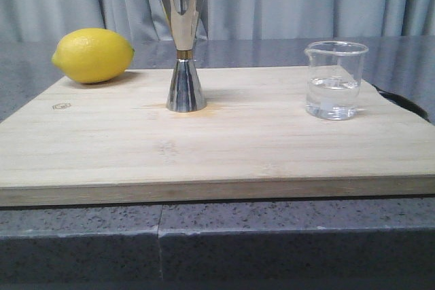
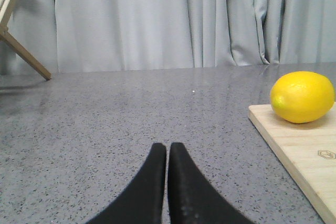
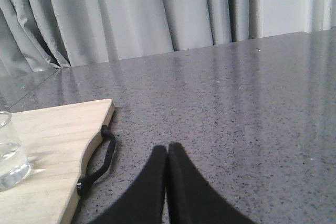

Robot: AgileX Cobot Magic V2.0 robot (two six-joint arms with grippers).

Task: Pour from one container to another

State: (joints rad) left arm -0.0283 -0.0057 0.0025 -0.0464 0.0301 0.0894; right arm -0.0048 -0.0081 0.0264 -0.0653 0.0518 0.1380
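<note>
A small clear glass beaker (image 1: 334,80) with clear liquid stands upright on the right side of the wooden board (image 1: 204,147); its edge shows in the right wrist view as beaker (image 3: 9,153). The tall steel jigger (image 1: 183,45) with a gold band stands upright near the board's middle back. Neither gripper appears in the front view. My left gripper (image 2: 167,148) is shut and empty over the grey counter, off the board's left side. My right gripper (image 3: 167,148) is shut and empty over the counter, off the board's right side.
A yellow lemon (image 1: 92,55) lies at the board's back left corner, seen also as lemon (image 2: 303,97). A black strap handle (image 3: 100,163) hangs at the board's right end. A wooden rack leg (image 2: 23,53) stands at the far left. Grey curtains hang behind.
</note>
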